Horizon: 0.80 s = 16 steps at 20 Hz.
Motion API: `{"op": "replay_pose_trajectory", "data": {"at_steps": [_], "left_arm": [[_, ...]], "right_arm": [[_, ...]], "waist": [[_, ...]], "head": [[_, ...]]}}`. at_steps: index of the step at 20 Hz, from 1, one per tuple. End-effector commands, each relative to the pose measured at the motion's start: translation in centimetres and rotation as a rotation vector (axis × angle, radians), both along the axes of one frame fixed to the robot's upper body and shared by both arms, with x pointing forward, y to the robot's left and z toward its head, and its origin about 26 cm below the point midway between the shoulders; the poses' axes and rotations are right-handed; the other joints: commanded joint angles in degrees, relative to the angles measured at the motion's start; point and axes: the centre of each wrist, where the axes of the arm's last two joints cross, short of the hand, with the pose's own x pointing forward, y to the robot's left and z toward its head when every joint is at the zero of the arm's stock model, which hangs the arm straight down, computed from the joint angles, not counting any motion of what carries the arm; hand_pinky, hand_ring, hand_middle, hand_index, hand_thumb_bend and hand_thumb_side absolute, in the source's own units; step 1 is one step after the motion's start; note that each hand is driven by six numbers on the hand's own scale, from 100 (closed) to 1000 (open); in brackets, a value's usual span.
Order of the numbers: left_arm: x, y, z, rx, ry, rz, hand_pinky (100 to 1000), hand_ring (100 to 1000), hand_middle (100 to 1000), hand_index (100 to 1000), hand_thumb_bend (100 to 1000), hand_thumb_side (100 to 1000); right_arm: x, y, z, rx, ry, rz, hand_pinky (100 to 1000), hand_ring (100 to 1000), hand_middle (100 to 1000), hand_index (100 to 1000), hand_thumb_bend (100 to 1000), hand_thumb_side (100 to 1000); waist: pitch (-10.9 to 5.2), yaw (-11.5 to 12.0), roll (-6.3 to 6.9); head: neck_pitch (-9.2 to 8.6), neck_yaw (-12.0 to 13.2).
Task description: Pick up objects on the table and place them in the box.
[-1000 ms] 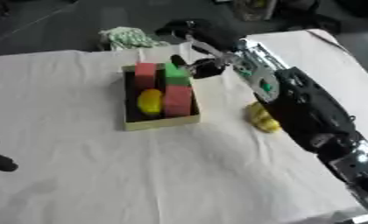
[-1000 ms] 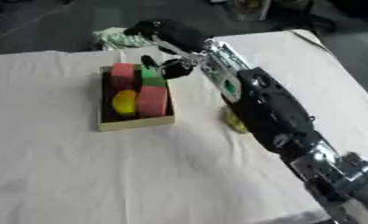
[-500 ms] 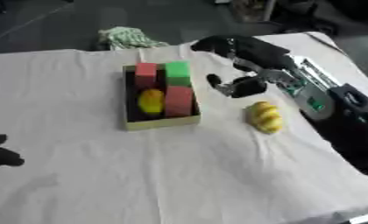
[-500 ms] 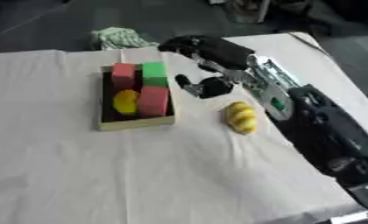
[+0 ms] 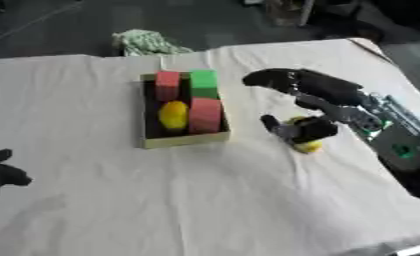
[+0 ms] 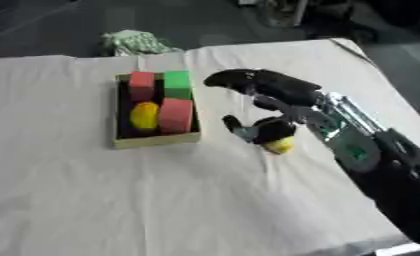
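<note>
A shallow tan box (image 5: 185, 141) stands on the white cloth left of centre. It holds a small red block (image 5: 167, 85), a green block (image 5: 203, 83), a yellow rounded object (image 5: 172, 115) and a larger red block (image 5: 205, 114). To the right of the box a yellow fruit-like object (image 5: 309, 146) lies on the cloth. My right hand (image 5: 323, 92) arches over it, open, with fingers stretched left and the thumb (image 5: 275, 126) hanging beside it; most of the fruit is hidden. My left hand (image 5: 0, 173) rests open at the lower left edge.
A crumpled green and white cloth (image 5: 143, 42) lies at the table's far edge behind the box. The table's right edge (image 5: 397, 65) runs close to my right arm. Dark floor and furniture legs lie beyond the far edge.
My right hand has left the green block in the box and swung right and nearer, over the yellow object. The left hand has barely shifted.
</note>
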Motion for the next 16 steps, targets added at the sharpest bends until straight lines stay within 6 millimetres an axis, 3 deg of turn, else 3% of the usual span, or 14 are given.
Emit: {"op": "replay_pose_trajectory", "data": {"at_steps": [1, 5, 16], "left_arm": [[-0.2, 0.3, 0.7, 0.022, -0.02, 0.003, 817, 642, 586, 831, 100, 682], [-0.2, 0.3, 0.7, 0.024, -0.021, -0.002, 817, 642, 586, 831, 100, 677], [-0.1, 0.3, 0.7, 0.025, -0.023, -0.005, 817, 643, 586, 832, 100, 674]], "right_arm": [[-1.0, -1.0, 0.6, 0.007, 0.034, -0.053, 863, 950, 930, 1000, 100, 120], [-1.7, -2.0, -0.4, -0.006, 0.107, -0.148, 867, 956, 937, 1000, 100, 113], [-0.9, -4.0, -1.7, -0.11, 0.159, -0.373, 887, 982, 975, 1000, 100, 156]], "waist": [[-0.99, 0.2, -0.07], [-1.1, 0.5, -0.02], [-1.1, 0.6, 0.08]], "head": [[-0.56, -0.3], [-0.53, -0.6], [-0.66, -0.7]]}}
